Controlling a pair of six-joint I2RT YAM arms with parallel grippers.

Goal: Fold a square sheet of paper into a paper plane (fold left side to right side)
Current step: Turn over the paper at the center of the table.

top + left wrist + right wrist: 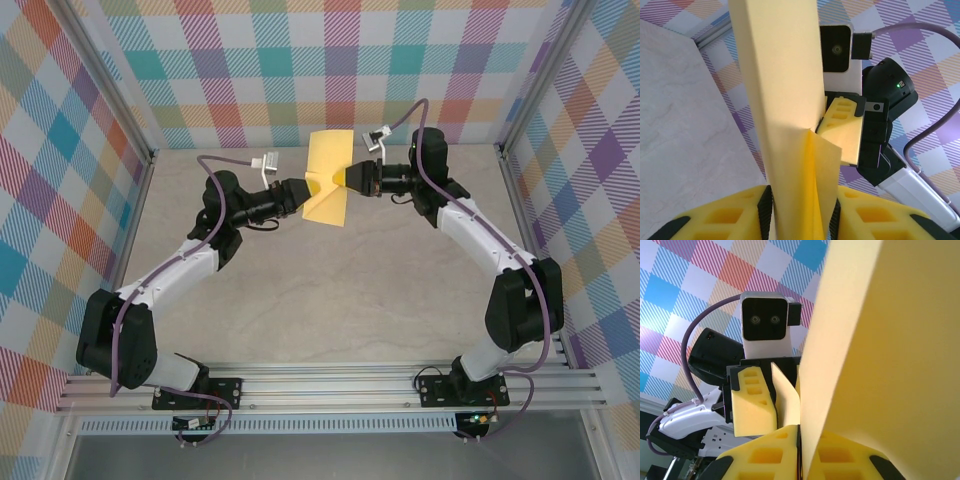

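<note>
My left tool is closing around, and my right tool is clamped on, the thin yellow sheet of paper, held creased in the air above the pale marbled worktop, near its far edge.

Mottled beige tabletop, aluminium rail along its near edge, plaid walls around

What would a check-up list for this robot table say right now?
Surface: pale stone-look table.
Job's things: square sheet of paper, yellow, bent, held up between the hands.
Clutter: nothing seen.
Hands: right hand pinches the sheet, left hand is closing around it from the opposite side.
Cables: purple cables loop along both arms, away from the paper.
Surroundings: checked walls, metal rail at the near edge.
</note>
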